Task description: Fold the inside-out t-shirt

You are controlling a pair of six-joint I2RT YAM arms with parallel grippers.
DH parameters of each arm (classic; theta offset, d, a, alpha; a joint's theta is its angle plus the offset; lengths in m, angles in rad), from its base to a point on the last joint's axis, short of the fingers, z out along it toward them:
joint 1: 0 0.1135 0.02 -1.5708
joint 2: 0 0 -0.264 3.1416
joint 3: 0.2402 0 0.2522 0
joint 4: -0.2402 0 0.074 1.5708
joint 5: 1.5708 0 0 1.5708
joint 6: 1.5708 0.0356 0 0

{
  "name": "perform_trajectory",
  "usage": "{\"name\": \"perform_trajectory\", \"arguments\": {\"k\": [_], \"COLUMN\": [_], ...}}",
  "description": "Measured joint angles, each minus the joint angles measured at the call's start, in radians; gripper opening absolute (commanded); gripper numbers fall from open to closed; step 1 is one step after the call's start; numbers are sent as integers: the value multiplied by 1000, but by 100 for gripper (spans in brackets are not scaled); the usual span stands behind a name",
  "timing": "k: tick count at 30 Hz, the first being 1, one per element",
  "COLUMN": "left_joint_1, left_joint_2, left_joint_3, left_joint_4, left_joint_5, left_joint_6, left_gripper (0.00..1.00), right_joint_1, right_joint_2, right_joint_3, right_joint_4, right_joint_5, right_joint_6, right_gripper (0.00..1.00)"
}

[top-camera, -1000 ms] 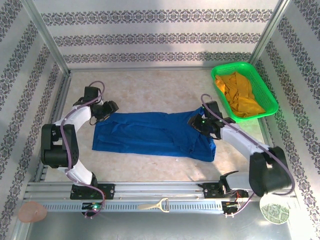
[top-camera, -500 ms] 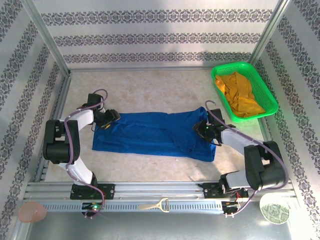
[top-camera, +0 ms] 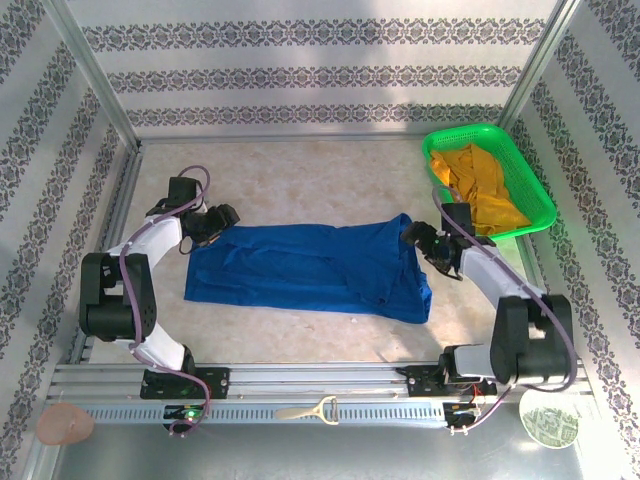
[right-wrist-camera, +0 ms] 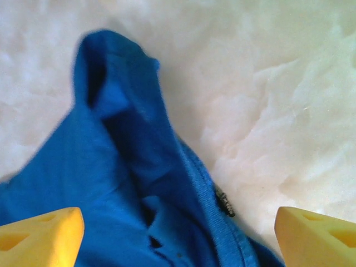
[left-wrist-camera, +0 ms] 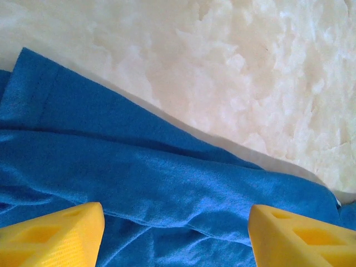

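Observation:
The inside-out t-shirt [top-camera: 300, 270] lies spread across the middle of the table, royal blue and plain on the side that shows. At its far left corner my left gripper [top-camera: 215, 222] hovers open. In the left wrist view its yellow fingertips [left-wrist-camera: 50, 236] stand wide apart over flat, creased cloth [left-wrist-camera: 167, 183]. At the shirt's far right corner my right gripper [top-camera: 420, 240] is open too. The right wrist view has the ribbed collar edge [right-wrist-camera: 192, 183] with a small dark tag [right-wrist-camera: 224, 201] between wide-set yellow fingertips [right-wrist-camera: 317, 233]. A raised fold of cloth [right-wrist-camera: 111, 78] stands beyond.
A green basket [top-camera: 458, 131] at the back right holds a mustard-yellow garment [top-camera: 480, 190], close to my right arm. Patterned walls enclose the table on three sides. A pale peeler-like tool [top-camera: 310, 411] lies on the front rail.
My right gripper has opened wide, let go of the shirt's right corner and drawn back toward the basket. My left gripper dipped onto the cloth, then lifted back and opened slightly.

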Motion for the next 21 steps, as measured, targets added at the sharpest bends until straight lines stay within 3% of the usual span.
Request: {"name": "perform_trajectory", "arguments": {"k": [10,21], "left_joint_1": [-3,-6], "left_joint_2": [42,69], "left_joint_3": [18,39], "left_joint_4": [-3,-4], "left_joint_5": [0,1], "left_joint_6": [0,0], "left_gripper": [69,70], "right_joint_1": [13,127], "right_joint_2": [136,153], "right_joint_3": [7,-5], "right_joint_4": [60,124], "right_joint_5": [-104,-162], "right_joint_6": [-53,-40], "right_gripper": [87,77]}}
